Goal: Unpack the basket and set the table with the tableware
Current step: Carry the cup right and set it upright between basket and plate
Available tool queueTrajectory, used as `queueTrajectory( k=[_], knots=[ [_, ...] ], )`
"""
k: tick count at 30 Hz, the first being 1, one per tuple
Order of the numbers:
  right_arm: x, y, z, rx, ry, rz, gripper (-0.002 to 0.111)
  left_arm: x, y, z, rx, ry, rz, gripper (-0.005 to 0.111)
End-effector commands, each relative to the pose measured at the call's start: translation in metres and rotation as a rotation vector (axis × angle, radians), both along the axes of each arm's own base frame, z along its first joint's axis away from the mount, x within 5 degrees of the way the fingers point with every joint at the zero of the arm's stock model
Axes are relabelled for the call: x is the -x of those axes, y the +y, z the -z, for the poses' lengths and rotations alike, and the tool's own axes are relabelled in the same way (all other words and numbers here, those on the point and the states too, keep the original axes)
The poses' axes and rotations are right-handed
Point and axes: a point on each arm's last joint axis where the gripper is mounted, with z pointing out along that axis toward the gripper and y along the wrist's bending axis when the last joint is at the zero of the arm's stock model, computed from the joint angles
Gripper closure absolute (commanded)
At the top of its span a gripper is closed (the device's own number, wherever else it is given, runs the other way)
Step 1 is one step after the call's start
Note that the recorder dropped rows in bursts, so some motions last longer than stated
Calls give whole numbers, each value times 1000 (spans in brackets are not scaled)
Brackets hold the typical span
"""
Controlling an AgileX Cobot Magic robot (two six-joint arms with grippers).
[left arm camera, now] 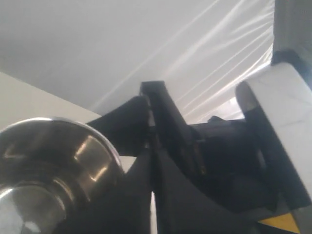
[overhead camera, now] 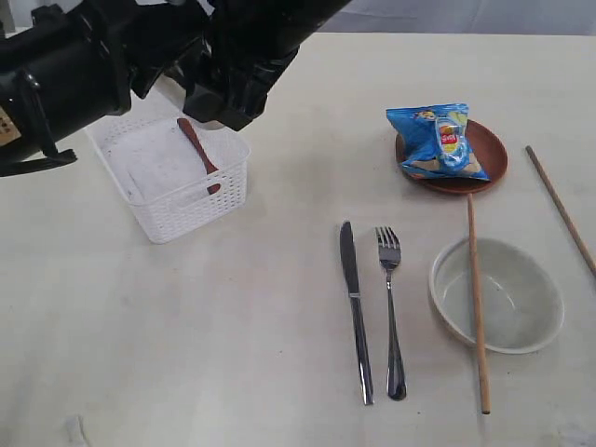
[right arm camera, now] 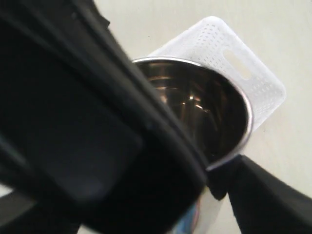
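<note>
The cup [right arm camera: 200, 112] is clamped between the wide-set jaws of the right tool [right arm camera: 195, 151], over the basket [right arm camera: 243, 63]. The left tool [left arm camera: 152, 141] is closed and nothing is seen in it. The lifting-out step is judged to be in hand. The cup's mouth is tilted toward the left tool, its axis well off vertical. Next, it must be carried upright to a free place on the bench [overhead camera: 233, 326]. The spoon [overhead camera: 197, 154] lies in the basket, not yet unpacked.

Holding left arm [overhead camera: 65, 79] and right arm [overhead camera: 256, 42] raised and close together at upper left of the exterior view. Pressing left gripper [left arm camera: 151, 105] fingers flat against each other. Clasping steel cup [right arm camera: 195, 107] in right gripper [right arm camera: 209, 141], jaws standing wide on either side.
</note>
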Motion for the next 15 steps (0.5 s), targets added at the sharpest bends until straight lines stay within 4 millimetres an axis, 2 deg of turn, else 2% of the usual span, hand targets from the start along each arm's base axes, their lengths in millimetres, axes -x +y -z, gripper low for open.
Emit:
queueTrajectory(
  k=[1,11,15],
  knots=[
    [-6,-4,-3,-28,-5,35,109,0,-2,-5,9,-17,17,107],
    [-35,-35,-3,-74,2,173,109,-4,1,-7,-8,-50,-41,107],
    [-53,-57,16,-145,-5,336,109,-5,2,-5,-17,-38,-57,107]
  ],
)
